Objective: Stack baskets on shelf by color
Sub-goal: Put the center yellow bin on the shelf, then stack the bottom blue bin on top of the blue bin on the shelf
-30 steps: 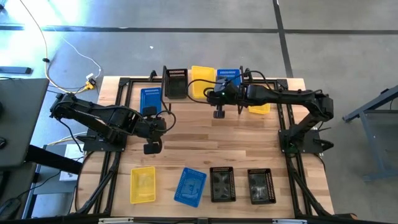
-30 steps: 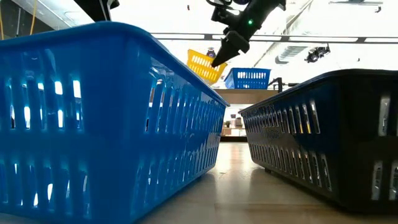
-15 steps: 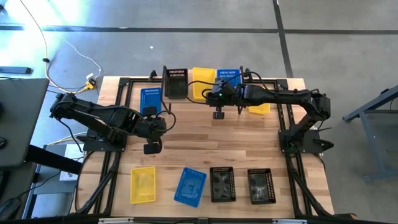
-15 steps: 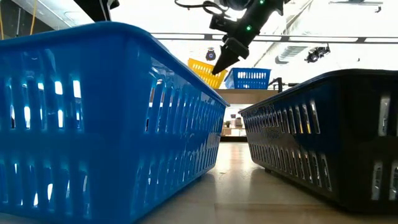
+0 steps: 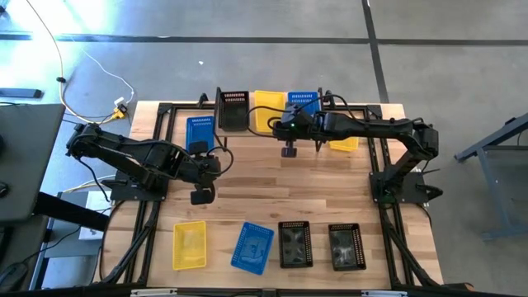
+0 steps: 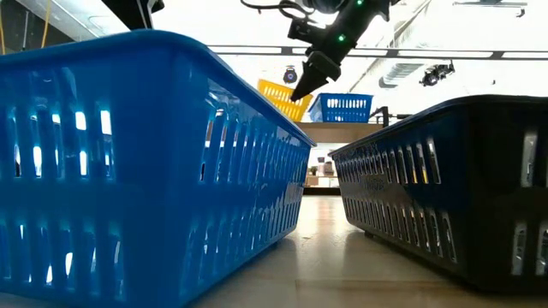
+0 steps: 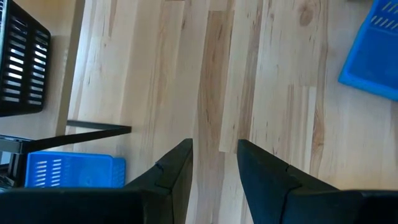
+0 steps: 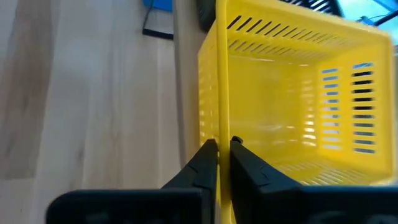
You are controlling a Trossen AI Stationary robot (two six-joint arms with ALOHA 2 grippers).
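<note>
Baskets, nine in all, catalogued by place relative to the shelf, the low plank-topped riser at the far edge of the bench. On the shelf, side by side: one black basket at the left arm's end, one yellow basket in the middle, one blue basket at the right arm's end. The middle yellow basket sits tilted, as the low view shows, its near wall pinched between the jaws of the right gripper, which have only a narrow gap with the wall in it; that gripper hangs at the shelf's front edge. Just off the shelf's left-arm end, on the bench: a second blue basket. Just off its right-arm end, partly under the right arm: a second yellow basket. Well apart from the shelf, in a row along the bench's near edge: a third yellow basket, a third blue basket lying askew, then two black baskets. Left gripper: over bare bench in front of the shelf, toward its left-arm end, jaws parted and holding nothing.
</note>
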